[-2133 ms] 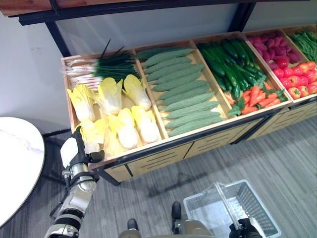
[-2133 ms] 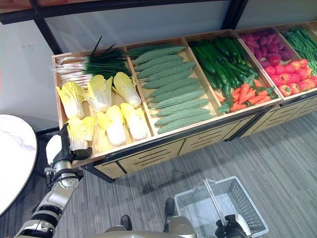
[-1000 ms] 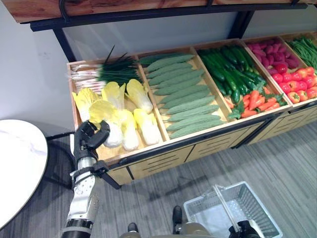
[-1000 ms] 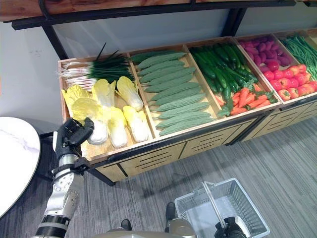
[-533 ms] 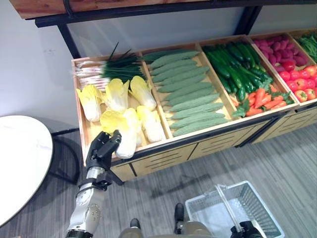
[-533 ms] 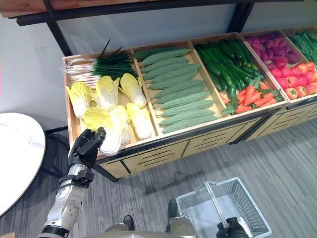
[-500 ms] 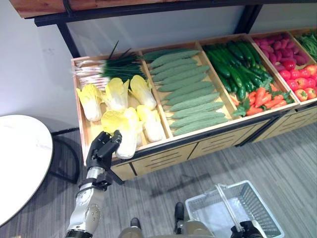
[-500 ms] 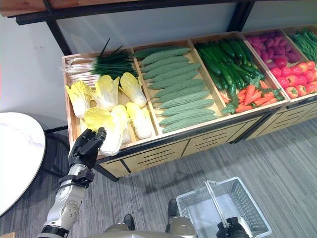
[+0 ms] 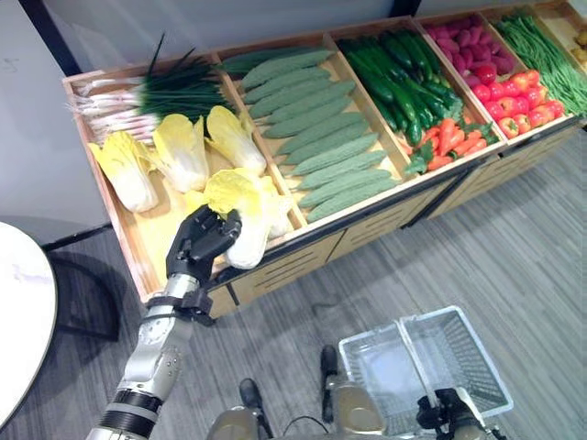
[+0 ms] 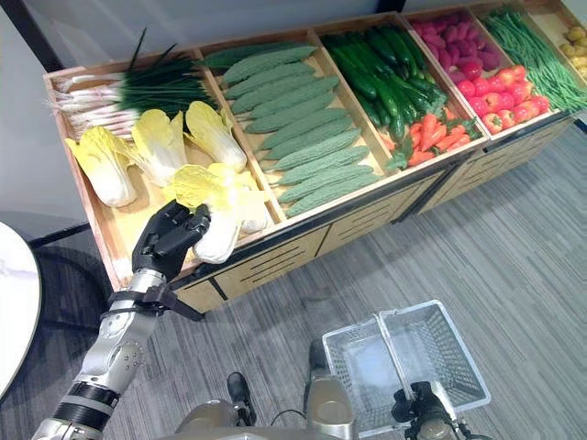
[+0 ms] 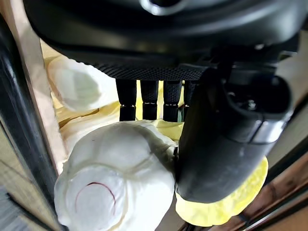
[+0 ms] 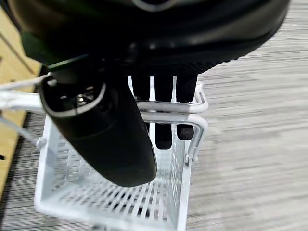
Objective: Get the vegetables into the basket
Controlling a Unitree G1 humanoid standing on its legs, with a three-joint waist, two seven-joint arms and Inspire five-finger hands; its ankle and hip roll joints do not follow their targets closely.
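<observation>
One napa cabbage (image 9: 240, 213) is gripped in the curled left hand (image 9: 200, 240); the two basket (image 10: 431, 341) handles are clasped by the right hand (image 12: 159, 103)

a long wooden display rack (image 9: 275, 266) is running across the far side of the floor, split into compartments side by side. in the leftmost one, scallions (image 9: 151, 92) are lying along the back, with napa cabbages (image 9: 179, 151) sitting in front of them. the left hand (image 9: 202, 240) is hanging over that compartment's front edge, wrapping round one cabbage (image 9: 240, 215). bitter gourds (image 9: 312, 128) are filling the next compartment to the right. further right, cucumbers (image 9: 390, 69) are lying behind carrots (image 9: 445, 137), then tomatoes (image 9: 515, 96) are sitting in front of radishes (image 9: 463, 37), with green beans (image 9: 541, 50), then potatoes at the right end. the basket (image 10: 408, 362) is hanging near the robot, below the rack, its handles (image 12: 166, 110) sitting in the right hand (image 10: 417, 408). a round table (image 9: 14, 339) is standing at the far left.
</observation>
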